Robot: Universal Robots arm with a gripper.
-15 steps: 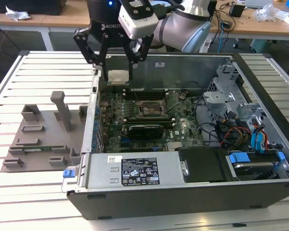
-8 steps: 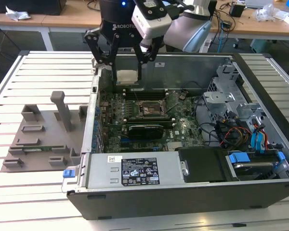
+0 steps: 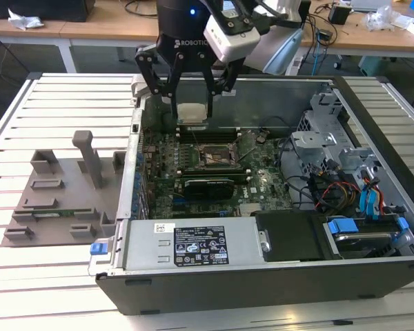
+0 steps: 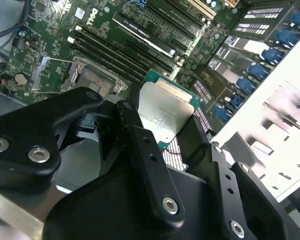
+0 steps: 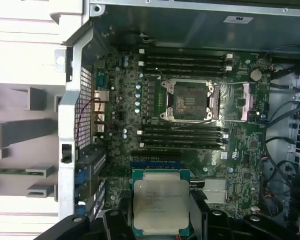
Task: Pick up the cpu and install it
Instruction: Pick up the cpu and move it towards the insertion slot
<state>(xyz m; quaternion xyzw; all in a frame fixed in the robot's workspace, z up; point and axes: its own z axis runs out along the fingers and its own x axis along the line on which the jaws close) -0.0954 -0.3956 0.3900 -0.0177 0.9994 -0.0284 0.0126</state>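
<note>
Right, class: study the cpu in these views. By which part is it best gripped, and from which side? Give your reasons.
By two opposite thin edges, coming down from above. The cpu is a thin flat square held level, silver top up, so only its edges offer parallel faces to pinch. The gripper holds it just so, jaws shut on opposite edges.

Black gripper, white wrist camera box.
We note linked black fingers, silver screws, blue light on dark arm.
</note>
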